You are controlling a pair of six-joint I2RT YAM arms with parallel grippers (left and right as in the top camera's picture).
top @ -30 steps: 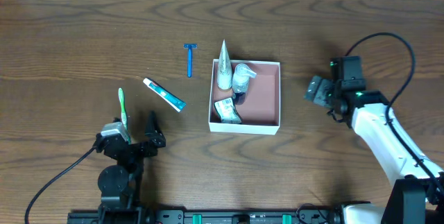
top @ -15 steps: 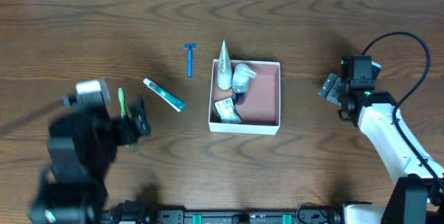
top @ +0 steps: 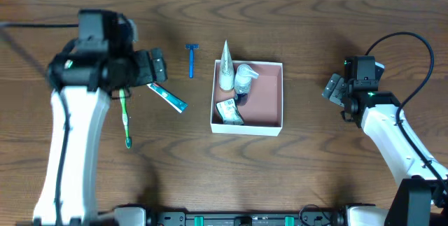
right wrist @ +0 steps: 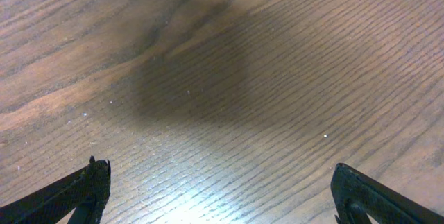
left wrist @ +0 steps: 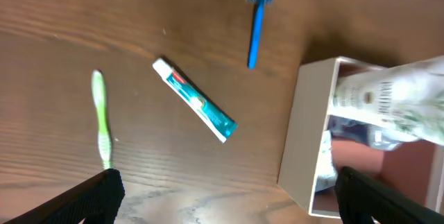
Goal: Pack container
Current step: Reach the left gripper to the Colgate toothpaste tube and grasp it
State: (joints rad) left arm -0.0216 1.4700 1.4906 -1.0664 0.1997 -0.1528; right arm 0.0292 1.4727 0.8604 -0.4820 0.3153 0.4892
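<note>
The container (top: 247,129) is a white-walled square box with a pink inside, at mid table. It holds a white conical tube (top: 225,65), a small bottle (top: 243,79) and a packet (top: 229,112). Left of it lie a blue razor (top: 191,59), a toothpaste tube (top: 166,95) and a green toothbrush (top: 126,121). My left gripper (top: 158,69) hangs open and empty, high above the toothpaste. The left wrist view shows the toothbrush (left wrist: 101,116), toothpaste (left wrist: 195,100), razor (left wrist: 257,26) and container wall (left wrist: 305,137) beyond the open left gripper (left wrist: 225,196). My right gripper (top: 334,89) is open and empty, right of the container.
The right wrist view shows only bare wood under the open right gripper (right wrist: 222,193). My left arm (top: 70,135) reaches over the table's left side and hides part of the toothbrush. Black cables trail from both arms.
My left arm has risen from the front edge and swung back to above the toothbrush and toothpaste. My right gripper drew a little to the right, then stayed still.
</note>
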